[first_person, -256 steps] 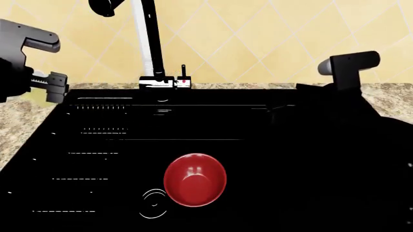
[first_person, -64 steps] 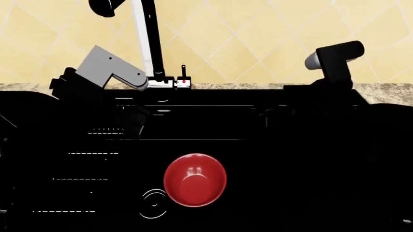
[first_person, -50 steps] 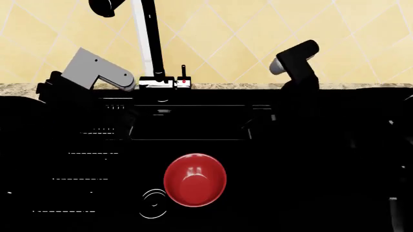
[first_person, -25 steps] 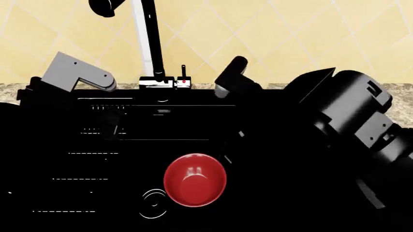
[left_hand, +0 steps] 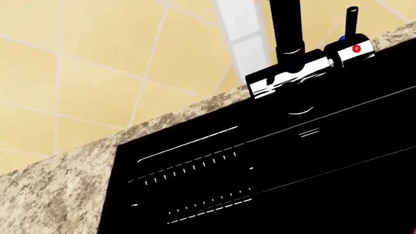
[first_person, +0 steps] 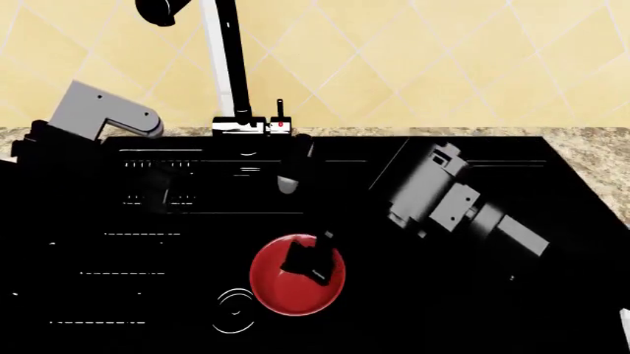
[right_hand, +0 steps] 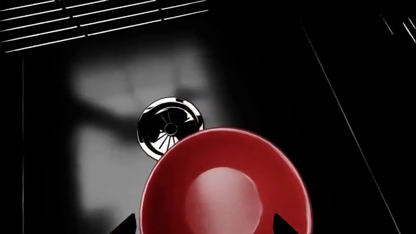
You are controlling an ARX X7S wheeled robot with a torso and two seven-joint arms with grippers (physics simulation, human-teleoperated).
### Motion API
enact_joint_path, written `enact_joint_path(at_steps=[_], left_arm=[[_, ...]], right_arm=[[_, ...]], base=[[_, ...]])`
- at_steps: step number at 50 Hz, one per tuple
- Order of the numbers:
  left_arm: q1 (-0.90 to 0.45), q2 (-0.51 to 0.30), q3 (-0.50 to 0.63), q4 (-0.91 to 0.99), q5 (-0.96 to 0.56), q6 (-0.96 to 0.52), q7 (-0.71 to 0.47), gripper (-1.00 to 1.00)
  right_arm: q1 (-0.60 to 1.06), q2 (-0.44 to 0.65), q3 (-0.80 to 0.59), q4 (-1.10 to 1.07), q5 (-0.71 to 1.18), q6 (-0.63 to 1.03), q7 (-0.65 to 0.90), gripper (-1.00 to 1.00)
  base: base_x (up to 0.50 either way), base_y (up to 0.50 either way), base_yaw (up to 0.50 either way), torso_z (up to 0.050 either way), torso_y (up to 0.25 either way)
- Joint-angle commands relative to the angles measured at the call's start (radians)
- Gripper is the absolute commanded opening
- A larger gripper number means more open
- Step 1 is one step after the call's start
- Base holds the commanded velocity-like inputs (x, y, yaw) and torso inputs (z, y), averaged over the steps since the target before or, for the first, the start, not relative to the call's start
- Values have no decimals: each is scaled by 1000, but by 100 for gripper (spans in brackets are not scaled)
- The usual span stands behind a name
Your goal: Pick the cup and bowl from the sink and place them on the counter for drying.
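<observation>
The red bowl (first_person: 285, 284) lies in the black sink (first_person: 443, 310) beside the round drain ring (first_person: 234, 310). My right gripper (first_person: 307, 264) hangs over the bowl, its dark fingers showing against the red. In the right wrist view the bowl (right_hand: 224, 185) fills the space between the two fingertips (right_hand: 127, 227), so the right gripper (right_hand: 204, 227) is open and straddles the bowl. The left arm (first_person: 99, 112) is at the sink's back left; its fingers are lost against the black basin. The cup is out of view.
The tall faucet (first_person: 224, 66) rises at the back middle, with its base (left_hand: 305, 73) close in the left wrist view. Speckled counter (first_person: 595, 151) borders the sink right and left (left_hand: 58, 185). The yellow tiled wall stands behind. The drain (right_hand: 170, 127) sits just to the front left of the bowl.
My right arm has swung from the back right down and left across the sink, ending over the bowl. The left arm has drifted left along the sink's back edge.
</observation>
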Motion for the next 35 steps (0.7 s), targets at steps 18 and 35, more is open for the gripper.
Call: enact_joint_path(at_steps=[18, 35], left_arm=[[22, -4, -17, 15, -27, -4, -36, 100], [51, -24, -10, 8, -29, 32, -25, 100]], right_arm=[[-88, -135, -47, 213, -17, -104, -52, 100], [-127, -185, -90, 309, -1, -132, -86, 100]], base=[[0, 0, 0, 0, 0], [0, 0, 0, 0, 0]])
